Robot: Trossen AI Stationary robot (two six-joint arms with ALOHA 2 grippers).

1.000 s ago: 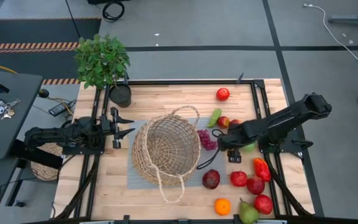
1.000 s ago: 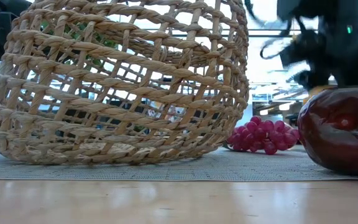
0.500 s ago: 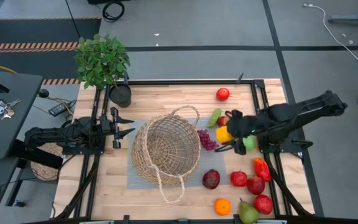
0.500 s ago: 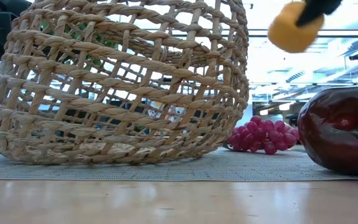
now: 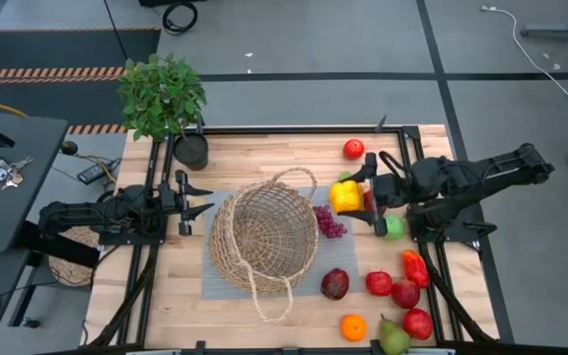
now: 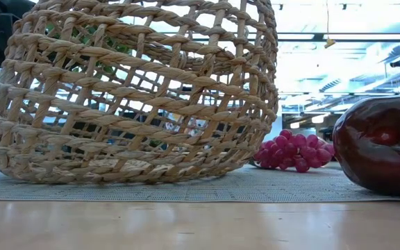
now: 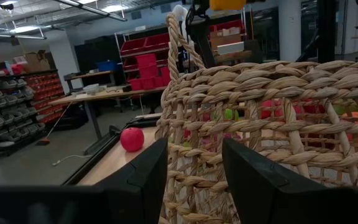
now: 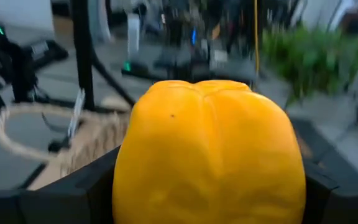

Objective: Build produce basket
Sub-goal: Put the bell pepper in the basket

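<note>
The large tan wicker basket (image 5: 264,237) stands on a grey mat mid-table; it also shows in the low view (image 6: 137,90) and the left wrist view (image 7: 278,124). My right gripper (image 5: 355,196) is shut on a yellow pepper (image 5: 344,195) in the air, right of the basket's far rim. The pepper fills the right wrist view (image 8: 210,149). My left gripper (image 5: 201,198) is open and empty just left of the basket. Purple grapes (image 5: 328,221) and a dark plum (image 5: 335,284) lie on the mat's right part. My right gripper pinches the yellow pepper between its two fingers (image 8: 73,193), one on each of its opposite sides (image 8: 126,180). The fingers come about level from the table's right. The pepper is lifted clear of the table.
A red apple (image 5: 353,149) lies at the far right. A green apple (image 5: 393,227), red pepper (image 5: 415,267), red apples (image 5: 405,293), an orange (image 5: 353,326) and a pear (image 5: 393,339) lie at the near right. A potted plant (image 5: 163,96) stands at the far left corner.
My right gripper was low at the table right of the grapes. It has taken hold of the yellow pepper and lifted it clear, going up and toward the table's far edge and slightly left; the pepper has risen out of the low view.
</note>
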